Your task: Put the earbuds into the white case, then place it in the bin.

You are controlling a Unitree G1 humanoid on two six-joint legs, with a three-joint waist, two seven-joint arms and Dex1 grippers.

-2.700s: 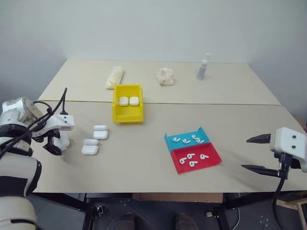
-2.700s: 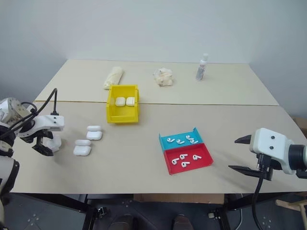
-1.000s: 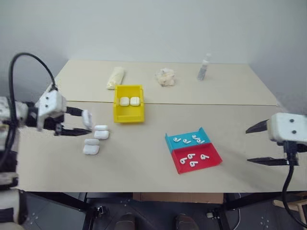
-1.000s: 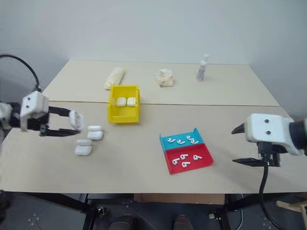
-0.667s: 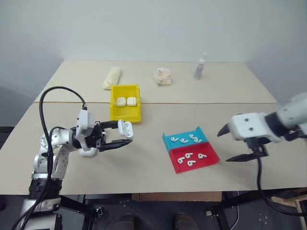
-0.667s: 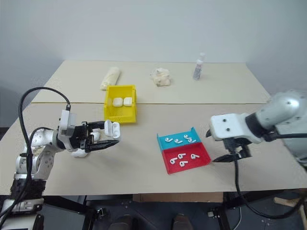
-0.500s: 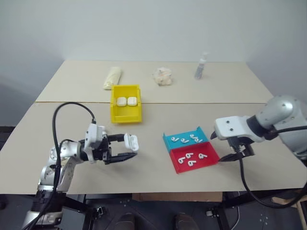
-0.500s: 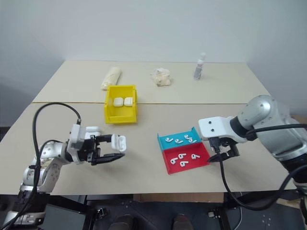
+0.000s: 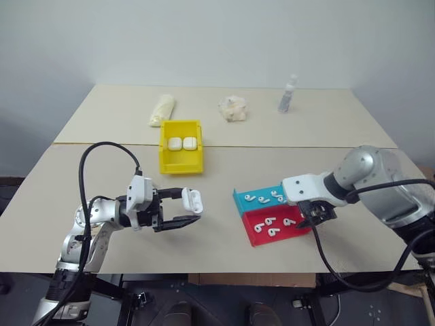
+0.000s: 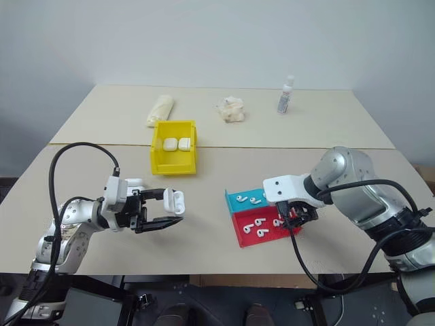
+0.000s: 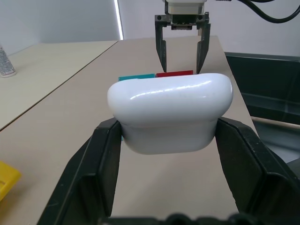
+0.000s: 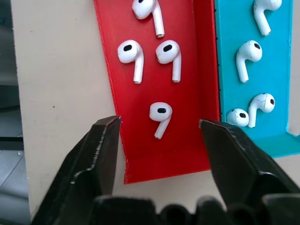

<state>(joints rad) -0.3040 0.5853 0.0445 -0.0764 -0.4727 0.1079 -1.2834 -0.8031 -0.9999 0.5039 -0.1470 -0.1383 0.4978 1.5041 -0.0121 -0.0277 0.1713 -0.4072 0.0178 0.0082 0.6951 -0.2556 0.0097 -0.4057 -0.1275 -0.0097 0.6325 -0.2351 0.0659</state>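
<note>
Above the bench (image 9: pixel 217 241), the left hand (image 9: pixel 185 210) clamps a white case (image 9: pixel 193 200) between its two fingers, holding it in the air near the yellow bin (image 9: pixel 181 156), which already contains two cases. The right hand (image 12: pixel 159 129) hangs over the red tray (image 12: pixel 140 140) with its fingers spread apart, straddling one earbud (image 12: pixel 160 117) and touching nothing. More earbuds lie in the teal tray (image 12: pixel 279 84) touching the red one.
</note>
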